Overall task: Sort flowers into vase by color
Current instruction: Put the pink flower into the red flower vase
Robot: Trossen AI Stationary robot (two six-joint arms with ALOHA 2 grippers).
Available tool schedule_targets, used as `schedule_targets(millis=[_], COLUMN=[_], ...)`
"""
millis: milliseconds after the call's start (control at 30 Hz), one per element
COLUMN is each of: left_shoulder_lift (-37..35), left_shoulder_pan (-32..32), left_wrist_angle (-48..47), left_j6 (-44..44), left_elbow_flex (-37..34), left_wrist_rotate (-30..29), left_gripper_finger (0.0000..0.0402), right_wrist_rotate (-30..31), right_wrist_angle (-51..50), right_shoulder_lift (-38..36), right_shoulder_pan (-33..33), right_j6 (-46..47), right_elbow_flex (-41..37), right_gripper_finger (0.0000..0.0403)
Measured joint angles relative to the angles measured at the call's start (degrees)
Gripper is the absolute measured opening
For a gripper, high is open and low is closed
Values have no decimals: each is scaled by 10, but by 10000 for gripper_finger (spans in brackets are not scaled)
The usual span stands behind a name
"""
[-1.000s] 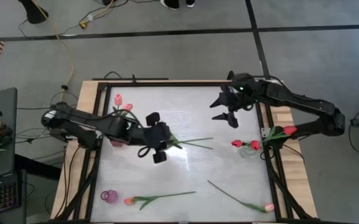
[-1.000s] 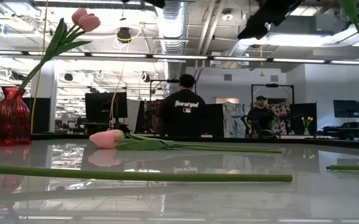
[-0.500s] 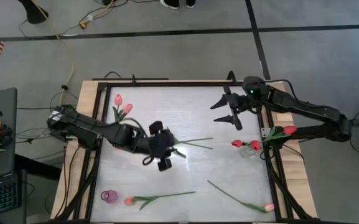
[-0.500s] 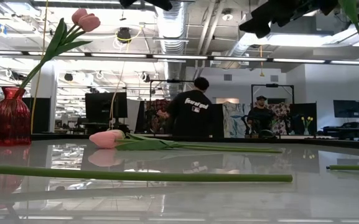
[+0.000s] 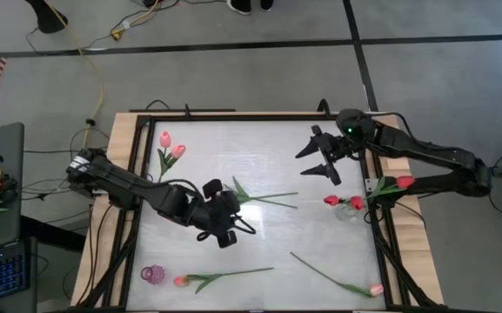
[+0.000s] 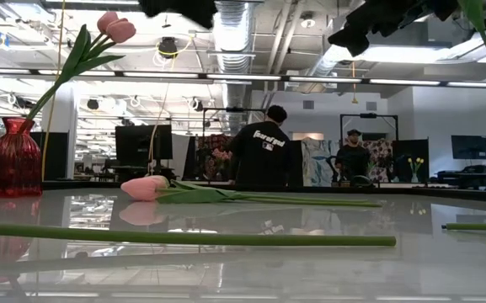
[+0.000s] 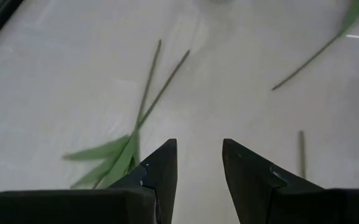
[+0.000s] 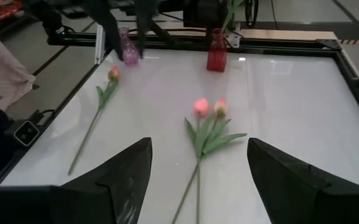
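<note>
High view: both pincers gape empty, left pincer [image 5: 218,212] mid-table, right pincer [image 5: 324,156] near far edge.

Grey concrete floor [image 5: 233,74] crossed by dark seams, yellow cable [image 5: 94,61] trailing; open ceiling with exposed ducts [image 6: 230,25] and strip lights [image 6: 310,80]; monitors [image 6: 137,143]; two persons [image 6: 264,156] standing behind.

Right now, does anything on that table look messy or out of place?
Several tulips lie flat on the table instead of in vases: a pair in the middle by the left pincer, one beside an empty purple vase, one near the front right. Nothing looks broken or spilled.
</note>
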Motion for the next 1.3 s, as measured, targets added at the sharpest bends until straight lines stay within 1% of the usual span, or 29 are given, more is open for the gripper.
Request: schedule_targets(millis=[100, 233, 367, 500, 600, 833, 933, 1100, 1200, 1300], left_shoulder_lift=[-1, -1, -2, -2, 0, 1, 1, 1, 1, 1], left_shoulder_pan=[6, 33, 68, 95, 110, 121, 121, 120, 121, 121], left_wrist_angle=[2, 56, 95, 109, 118, 143, 168, 212, 220, 230], left_j6=[-27, -36, -34, -22, -6, 0, 25, 55, 68, 69], left_elbow_flex=[-43, -104, -142, -173, -192, -237, -258, -285, -295, -304], left_wrist_rotate=[-2, 27, 59, 67, 84, 82, 65, 60, 61, 73], left_gripper_finger=[116, 116, 116, 116, 116, 116, 116, 116, 116, 116], right_wrist_rotate=[0, 1, 2, 3, 12, 21, 21, 21, 21, 21], right_wrist_angle=[-3, -3, -17, -33, -33, -31, -31, -32, -32, -32], right_shoulder_lift=[0, 0, 0, 0, 0, 0, 0, 0, 0, 0], right_shoulder_pan=[13, 28, 34, 34, 34, 33, 33, 33, 33, 33], right_j6=[1, -3, -3, -9, -10, -20, -20, -23, -24, -26], right_elbow_flex=[0, 0, 0, 0, 0, 0, 0, 1, 1, 1], right_gripper_finger=[290, 290, 290, 290, 290, 290, 290, 290, 290, 290])
